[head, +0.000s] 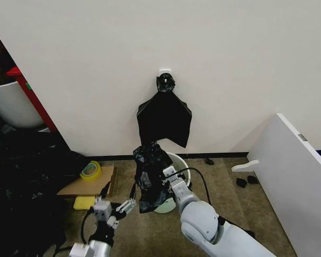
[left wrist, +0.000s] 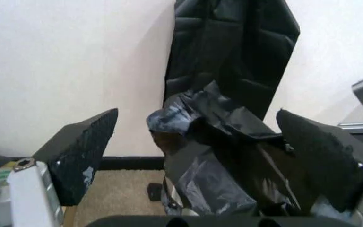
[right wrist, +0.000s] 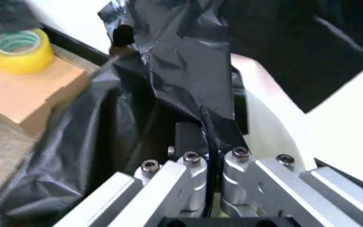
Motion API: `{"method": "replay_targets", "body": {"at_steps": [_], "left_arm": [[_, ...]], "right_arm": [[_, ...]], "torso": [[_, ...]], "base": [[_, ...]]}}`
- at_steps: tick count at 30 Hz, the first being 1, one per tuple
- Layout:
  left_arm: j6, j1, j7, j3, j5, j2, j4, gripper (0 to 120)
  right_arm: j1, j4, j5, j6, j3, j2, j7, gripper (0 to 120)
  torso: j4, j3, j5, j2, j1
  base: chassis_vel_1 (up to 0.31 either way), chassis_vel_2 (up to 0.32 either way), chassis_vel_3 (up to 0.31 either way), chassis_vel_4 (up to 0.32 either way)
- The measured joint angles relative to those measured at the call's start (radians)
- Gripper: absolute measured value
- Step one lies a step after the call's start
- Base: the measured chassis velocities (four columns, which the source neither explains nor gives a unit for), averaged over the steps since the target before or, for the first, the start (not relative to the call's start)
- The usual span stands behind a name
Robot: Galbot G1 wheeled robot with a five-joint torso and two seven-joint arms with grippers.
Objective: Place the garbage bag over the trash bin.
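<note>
In the head view the garbage bag [head: 151, 176] hangs as a crumpled black mass in the lower middle of the frame, directly in front of the trash bin [head: 177, 162], whose cream rim peeks out just to the right of the bag and whose base shows below it on the carpeted floor [head: 224, 187]. The right gripper [head: 164, 179] is clamped onto the bag's right side, about halfway down; in the right wrist view its fingers [right wrist: 197, 142] are drawn narrow with a fold of black plastic [right wrist: 188, 80] pinched between them (the bin's pale wall [right wrist: 263, 109] curves just behind).

The left gripper [head: 116, 208] sits at the lower left of the bag, jaws spread wide, near the plastic but holding nothing. In the left wrist view its two dark pads [left wrist: 83, 151] stand far apart at the frame's left and right edges, and the bag [left wrist: 226, 161] rises between them, closer to the right pad.

On the wall above, at upper centre of the head view, a flat black bundle of bags [head: 164, 119] hangs from a knot at its top. At lower left lie a cardboard box [head: 88, 182] with a roll of yellow tape [head: 90, 170] on it and a yellow sponge [head: 84, 202] beside it.
</note>
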Motion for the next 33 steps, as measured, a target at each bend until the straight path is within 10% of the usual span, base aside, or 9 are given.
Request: {"method": "replay_targets", "body": {"at_steps": [17, 33], "left_arm": [[0.133, -0.163, -0.055, 0.028, -0.144, 0.057, 0.060, 99], [0.482, -0.500, -0.279, 0.278, -0.417, 0.097, 0.126, 94]], "right_arm": [[0.022, -0.014, 0.051, 0.014, -0.024, 0.019, -0.011, 0], [0.027, -0.023, 0.051, 0.014, -0.016, 0.013, -0.007, 0]], "torso": [[0.0001, 0.000, -0.0001, 0.000, 0.000], [-0.0001, 0.000, 0.0000, 0.000, 0.000]], "base": [[0.000, 0.000, 0.000, 0.000], [0.000, 0.000, 0.000, 0.000]]}}
